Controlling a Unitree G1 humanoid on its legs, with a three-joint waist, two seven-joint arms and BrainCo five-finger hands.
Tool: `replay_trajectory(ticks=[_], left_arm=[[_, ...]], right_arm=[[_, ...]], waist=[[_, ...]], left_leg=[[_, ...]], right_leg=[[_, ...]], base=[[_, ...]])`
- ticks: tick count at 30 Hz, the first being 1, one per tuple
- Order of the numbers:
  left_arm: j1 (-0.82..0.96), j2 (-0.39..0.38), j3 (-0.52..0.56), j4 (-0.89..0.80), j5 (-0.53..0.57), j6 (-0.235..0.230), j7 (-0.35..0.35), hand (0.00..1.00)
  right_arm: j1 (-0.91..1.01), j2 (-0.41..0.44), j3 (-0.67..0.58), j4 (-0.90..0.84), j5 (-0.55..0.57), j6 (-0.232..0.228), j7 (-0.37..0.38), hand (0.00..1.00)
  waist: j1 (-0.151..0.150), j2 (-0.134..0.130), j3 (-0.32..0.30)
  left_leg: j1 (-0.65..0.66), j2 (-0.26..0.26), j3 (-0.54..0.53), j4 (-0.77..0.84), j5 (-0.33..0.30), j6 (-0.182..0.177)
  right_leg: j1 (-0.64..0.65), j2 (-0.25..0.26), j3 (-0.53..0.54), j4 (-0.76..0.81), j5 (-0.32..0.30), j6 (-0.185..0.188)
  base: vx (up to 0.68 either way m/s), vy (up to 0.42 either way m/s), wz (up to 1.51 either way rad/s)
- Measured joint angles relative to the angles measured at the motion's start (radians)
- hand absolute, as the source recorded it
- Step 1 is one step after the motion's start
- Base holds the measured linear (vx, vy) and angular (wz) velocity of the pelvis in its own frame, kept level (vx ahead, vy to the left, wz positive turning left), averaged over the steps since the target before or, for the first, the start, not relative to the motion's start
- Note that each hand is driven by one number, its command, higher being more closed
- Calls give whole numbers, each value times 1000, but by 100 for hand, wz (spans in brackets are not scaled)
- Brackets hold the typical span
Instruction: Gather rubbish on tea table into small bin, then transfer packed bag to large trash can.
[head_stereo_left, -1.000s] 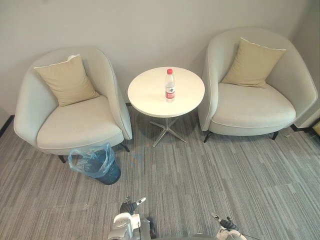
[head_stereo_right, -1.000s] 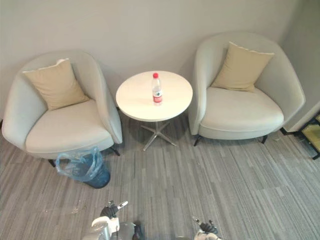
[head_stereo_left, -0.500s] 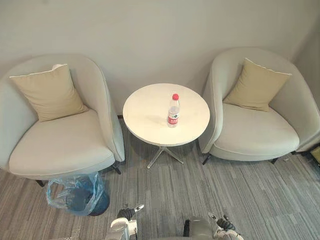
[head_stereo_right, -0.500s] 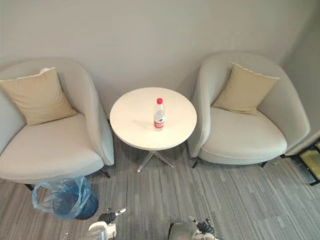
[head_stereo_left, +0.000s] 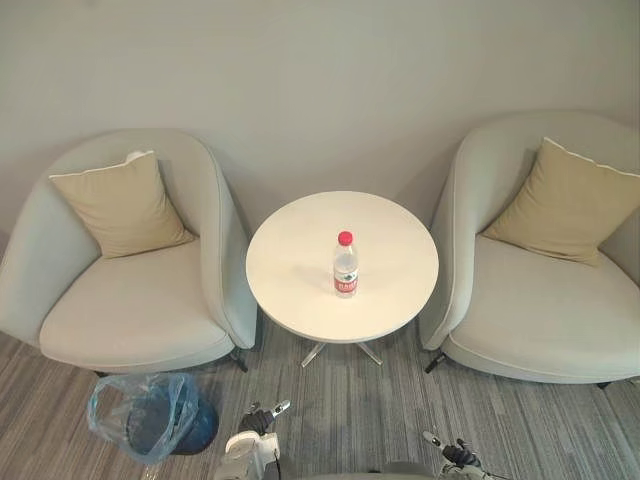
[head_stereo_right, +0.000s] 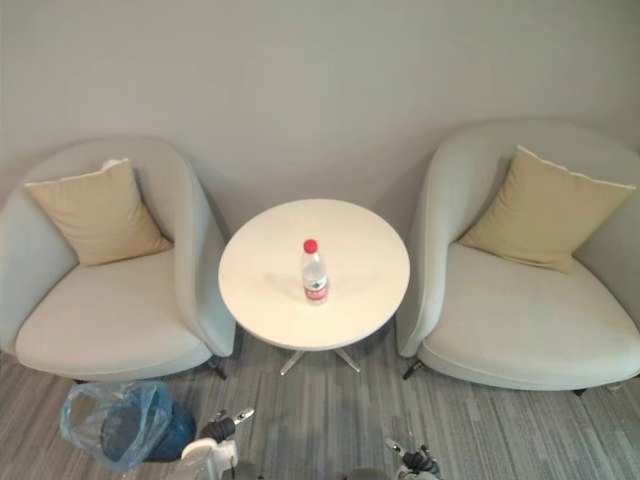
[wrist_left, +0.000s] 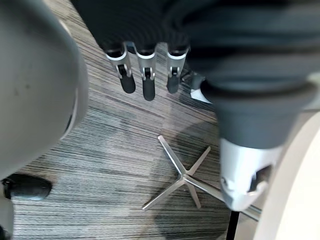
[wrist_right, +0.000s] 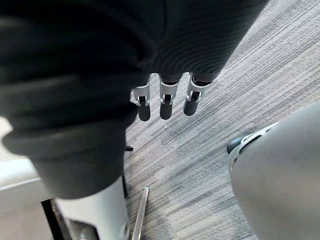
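Standing upright near the middle of the round white table, the bottle, clear with a red cap and label, is taken as the rubbish to be gathered. Nothing else is seen on the table top. The table is flanked by a left chair and a right chair, each fitted with a tan cushion. The bin, lined with a loose blue bag, is set on the carpet in front of the left chair, well apart from the bottle and lower than the table top. The left hand and the right hand are held at about table-top height over the carpet. In the wrist views the fingers of both are seen straight and relaxed, with nothing grasped. The table's base is shown beyond the left hand. Neither hand is near the bottle.

Step in hand: judged to be the approach to the table, with gathering not yet begun.

Next move: one hand would have to be raised above the table edge and closed round the bottle's body, below the cap. Because the bottle is tall and narrow, it could be tipped by a glancing touch, so a side grasp at mid-height is to be preferred. The bottle would then have to be carried down and leftward to the bag's open mouth.
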Motion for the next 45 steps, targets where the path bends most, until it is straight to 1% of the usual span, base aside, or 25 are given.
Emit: replay_trajectory(ticks=[1,2,3,5,7,8,10,11,12,13,14,15,16,17,18,20,21,25,30,32,35,38,39,42,45], left_arm=[[-1,2,-1,1,1,-1,0,0],[0,12,-6,16,1,-2,4,0],[-2,15,-11,16,2,-1,5,0],[-4,17,-9,16,2,-2,6,0],[-6,13,-11,18,2,-1,6,0],[-6,12,-12,20,2,-1,5,0],[-12,17,-29,35,2,-1,4,0],[-12,21,-31,37,2,2,2,0],[-9,23,-30,38,2,3,2,0],[-8,22,-30,41,3,3,-1,0],[-8,21,-29,45,3,1,-3,0],[-8,20,-26,47,3,1,-6,0],[-7,21,-16,46,3,0,-8,0],[-9,16,2,49,3,-2,-8,0],[-10,3,20,55,4,-2,-9,0],[-7,-3,45,58,13,-1,-10,0],[-7,-3,50,59,20,-1,-10,0],[-7,-2,52,62,22,-1,-9,0],[-10,6,46,55,26,-1,-4,0],[-9,10,40,54,33,-1,-2,0],[-8,14,26,52,41,-1,2,0],[3,19,-2,31,42,-1,11,0],[10,20,-11,21,43,-1,11,0],[30,23,-47,1,63,-2,12,0],[37,27,-76,-9,79,-5,11,0]], right_arm=[[1,2,0,6,-1,1,-2,0],[3,19,-1,19,-3,1,-5,0],[3,22,-1,23,-4,1,-5,0],[4,30,12,22,-5,1,-5,0],[14,30,34,12,-8,1,-4,0],[14,27,39,8,-18,0,-4,0],[15,27,42,-16,-42,0,-2,0],[19,24,42,-23,-43,-1,-2,0],[21,26,42,-25,-49,3,1,0],[21,27,41,-26,-65,4,5,0],[21,29,41,-28,-67,3,6,0],[20,33,40,-29,-69,0,5,0],[20,38,40,-24,-71,1,4,0],[21,36,40,-22,-71,1,4,0],[22,23,40,-19,-73,1,5,0],[23,9,41,-15,-73,1,5,0],[20,6,41,-11,-73,2,4,0],[19,4,64,-4,-73,1,0,0],[32,4,102,-41,-82,-5,-12,0],[47,4,109,-101,-84,-11,-15,0],[102,2,119,-272,-122,-21,-38,0],[174,2,137,-487,-133,-30,-55,0],[207,2,142,-580,-156,-31,-61,0],[288,1,154,-806,-201,-50,-75,0],[322,-1,168,-912,-241,-72,-78,0]], waist=[[11,-9,2],[19,-28,-23],[19,-37,-27],[23,-52,-26],[23,-57,-26],[23,-56,-25],[22,-56,-20],[20,-55,-19],[20,-63,-22],[17,-65,-23],[13,-65,-24],[10,-67,-25],[11,-74,-28],[11,-81,-35],[12,-59,-38],[14,-39,-43],[15,-35,-44],[19,-42,-44],[19,-59,-48],[21,-61,-48],[18,-59,-48],[16,-59,-48],[14,-59,-48],[0,-57,-49],[-1,-55,-50]], left_leg=[[21,-27,-14,-75,74,15],[52,-58,6,-129,83,26],[53,-65,20,-131,77,37],[66,-81,48,-131,68,51],[104,-106,58,-163,59,65],[129,-113,66,-186,56,70],[187,-128,70,-222,49,81],[203,-134,66,-224,44,87],[228,-141,54,-234,40,88],[238,-143,32,-242,40,88],[239,-142,15,-242,40,88],[239,-143,-12,-238,40,87],[233,-149,-34,-235,37,82],[234,-148,-50,-234,35,74],[233,-132,-65,-234,36,71],[234,-103,-70,-236,30,49],[236,-91,-69,-235,31,46],[228,-72,-84,-240,41,30],[200,-78,-127,-240,51,18],[195,-83,-130,-240,55,20],[183,-92,-129,-243,63,25],[182,-95,-125,-258,75,26],[180,-95,-125,-259,77,25],[181,-94,-129,-281,90,21],[180,-93,-131,-284,91,19]], right_leg=[[3,-5,24,-1,-7,18],[5,-18,59,-27,-6,35],[7,-27,67,-37,-3,44],[15,-44,92,-42,1,51],[12,-68,101,-1,-5,63],[-11,-73,108,69,-13,75],[-121,-100,113,339,-25,100],[-154,-114,107,427,-37,109],[-177,-127,97,486,-59,111],[-191,-136,84,495,-79,102],[-198,-136,85,477,-82,94],[-205,-137,90,416,-68,83],[-203,-136,103,318,-9,73],[-188,-130,113,300,-18,85],[-165,-112,111,266,-16,82],[-121,-86,94,203,-16,82],[-103,-73,90,170,-15,82],[-60,-53,60,76,-4,64],[-38,-58,27,18,12,68],[-34,-59,28,2,20,68],[-38,-67,33,-9,31,76],[-55,-69,39,-9,37,77],[-66,-68,39,-6,37,77],[-69,-67,38,-5,37,77],[-74,-66,36,-5,37,77]], base=[[214,169,-28],[262,188,-32],[219,147,-29],[234,163,-32],[182,160,-18],[147,160,-13],[137,137,-2],[142,62,18],[163,25,38],[121,-14,50],[103,-52,71],[137,-92,76],[150,-117,71],[156,-152,47],[106,-159,24],[99,-171,4],[51,-134,-8],[9,-92,6],[-30,-12,22],[-57,26,9],[-75,36,-1],[-80,14,-4],[-56,-10,-4],[-12,-11,0],[0,0,0]])
